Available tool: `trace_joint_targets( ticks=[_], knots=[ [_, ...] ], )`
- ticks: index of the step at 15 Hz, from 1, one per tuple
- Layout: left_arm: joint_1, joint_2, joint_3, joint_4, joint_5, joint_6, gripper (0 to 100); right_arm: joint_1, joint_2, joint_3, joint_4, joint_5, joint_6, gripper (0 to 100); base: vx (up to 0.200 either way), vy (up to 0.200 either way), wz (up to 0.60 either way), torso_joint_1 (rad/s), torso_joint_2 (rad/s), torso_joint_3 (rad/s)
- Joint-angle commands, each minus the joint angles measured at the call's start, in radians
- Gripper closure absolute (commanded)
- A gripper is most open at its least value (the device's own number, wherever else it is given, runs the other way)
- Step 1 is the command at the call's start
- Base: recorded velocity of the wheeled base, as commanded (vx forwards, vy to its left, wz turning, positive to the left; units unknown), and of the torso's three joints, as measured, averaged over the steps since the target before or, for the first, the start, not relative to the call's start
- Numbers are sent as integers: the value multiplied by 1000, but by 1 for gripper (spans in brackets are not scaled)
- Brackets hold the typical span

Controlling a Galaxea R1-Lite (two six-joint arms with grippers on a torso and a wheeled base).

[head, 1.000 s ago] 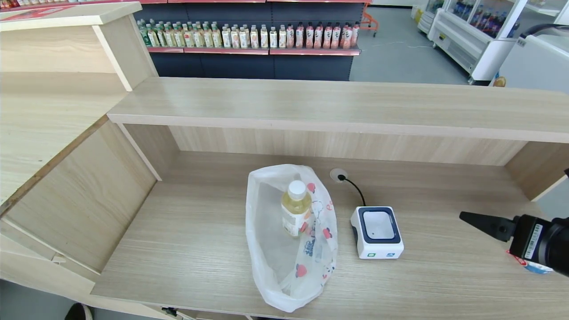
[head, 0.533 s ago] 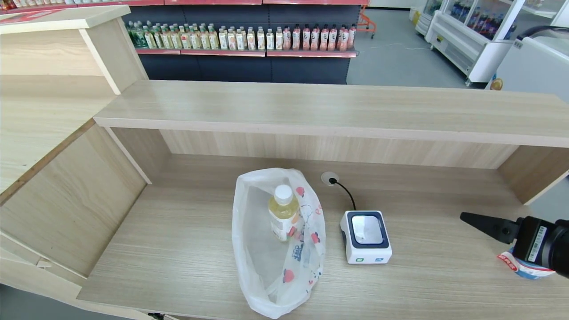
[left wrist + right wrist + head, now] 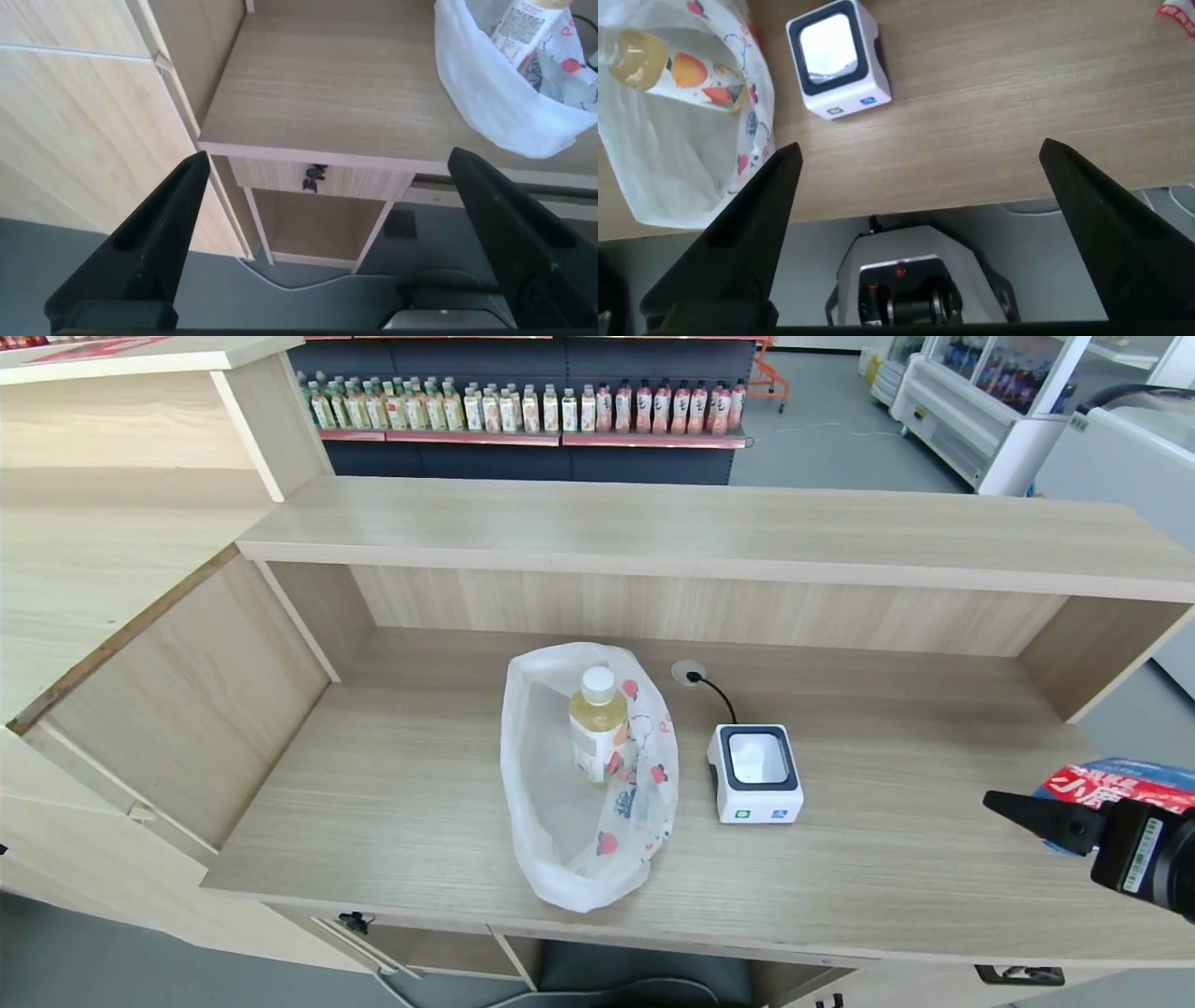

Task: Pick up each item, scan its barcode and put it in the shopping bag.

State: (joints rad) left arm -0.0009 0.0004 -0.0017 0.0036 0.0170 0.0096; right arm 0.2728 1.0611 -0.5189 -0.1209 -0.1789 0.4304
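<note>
Items counted on your counter (image 3: 420, 803): one shopping bag, one bottle, one scanner, one packet.

Your left gripper (image 3: 329, 157) hangs at the far left, higher than the counter's front edge. Its two fingers stand wide apart with nothing between them. One drawer front with one dark fitting (image 3: 316, 175) lies under it.

The one shopping bag (image 3: 569, 821) is white plastic with small red prints. It lies open at mid-counter, its mouth facing up. Inside it you have one bottle (image 3: 597, 723) with a white cap and pale yellow liquid. It cannot be told whether it stands or leans.

Just right of the bag, and apart from it, sits the one scanner (image 3: 754, 773), a white block with its window facing up. One black cable (image 3: 717, 693) runs from it to a round port in the counter.

At the counter's right end you have one red-and-blue packet (image 3: 1120, 779), well apart from the scanner and outside the bag. Your right gripper (image 3: 920, 147) hovers just in front of that packet. Its two fingers are also spread wide and grip nothing.

One row of bottles (image 3: 523, 409) lines a store shelf behind the counter.
</note>
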Motion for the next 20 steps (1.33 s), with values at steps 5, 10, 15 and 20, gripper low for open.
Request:
trace_joint_targets(
  ticks=[5,10,15,20],
  knots=[
    [2,0,0,-1,0,3,0,-35,-36,-9,38,-1,22,0,0,-200,0,4,-2,0],
    [1,0,0,-1,0,3,0,-92,-30,-110,162,3,162,0,0,-200,0,0,1,3],
    [1,0,0,-1,0,3,0,-102,-35,-167,227,4,251,0,0,-200,0,5,0,4],
    [2,0,2,-1,0,3,0,-149,-24,-230,342,6,429,0,0,-160,0,0,1,4]
  ],
)
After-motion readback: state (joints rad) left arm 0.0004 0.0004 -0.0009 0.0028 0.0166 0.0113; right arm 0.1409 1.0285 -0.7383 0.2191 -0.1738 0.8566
